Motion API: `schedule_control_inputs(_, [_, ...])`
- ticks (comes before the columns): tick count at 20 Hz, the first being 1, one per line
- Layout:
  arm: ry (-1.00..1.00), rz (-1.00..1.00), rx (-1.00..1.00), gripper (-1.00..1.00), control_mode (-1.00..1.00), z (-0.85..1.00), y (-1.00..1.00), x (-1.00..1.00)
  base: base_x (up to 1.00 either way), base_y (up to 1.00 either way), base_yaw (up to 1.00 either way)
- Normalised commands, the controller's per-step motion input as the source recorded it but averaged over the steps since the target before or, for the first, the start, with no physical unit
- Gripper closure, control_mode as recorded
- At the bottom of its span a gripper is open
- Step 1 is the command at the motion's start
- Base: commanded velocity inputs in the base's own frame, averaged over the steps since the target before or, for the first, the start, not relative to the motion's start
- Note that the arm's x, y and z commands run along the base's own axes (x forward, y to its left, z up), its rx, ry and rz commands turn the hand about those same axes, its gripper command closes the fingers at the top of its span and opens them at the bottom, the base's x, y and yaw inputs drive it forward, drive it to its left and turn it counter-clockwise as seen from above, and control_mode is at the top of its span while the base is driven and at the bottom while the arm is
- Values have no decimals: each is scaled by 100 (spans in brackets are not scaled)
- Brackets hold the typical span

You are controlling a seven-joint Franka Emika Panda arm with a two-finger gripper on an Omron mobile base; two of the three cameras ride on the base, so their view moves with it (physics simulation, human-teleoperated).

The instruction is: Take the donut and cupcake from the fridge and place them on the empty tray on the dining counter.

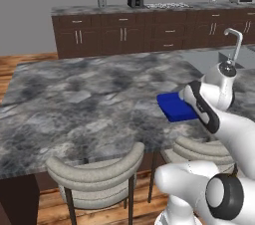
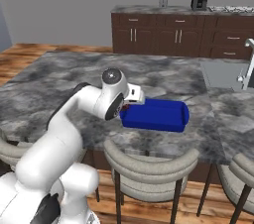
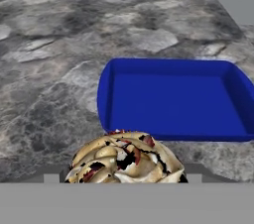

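I have the cupcake (image 3: 126, 161) sitting right at the bottom of the hand view, where the gripper's fingertips would be, so I judge the jaws are closed around it at a wide spread, with the fingertips showing on either side of it. The blue tray (image 3: 173, 67) lies just ahead on the marble counter (image 3: 59, 44), empty, with no donut in it. In the right base view the hand hovers at the tray's near left corner (image 2: 130, 114). My worry is releasing too early: the cupcake looks short of the rim, so it could land on the counter or clip the raised edge and tip. A loose grip could also let it slide.
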Motion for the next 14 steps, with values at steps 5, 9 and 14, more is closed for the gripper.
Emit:
schedule_control_inputs(5, [3, 2, 0, 100, -100, -29, -7, 40, 0, 0, 0])
schedule_control_inputs(9, [0, 1, 0, 100, -100, -34, -5, 38, 0, 0, 0])
schedule_control_inputs(14, [0, 1, 0, 100, -100, -36, -8, 37, 0, 0, 0])
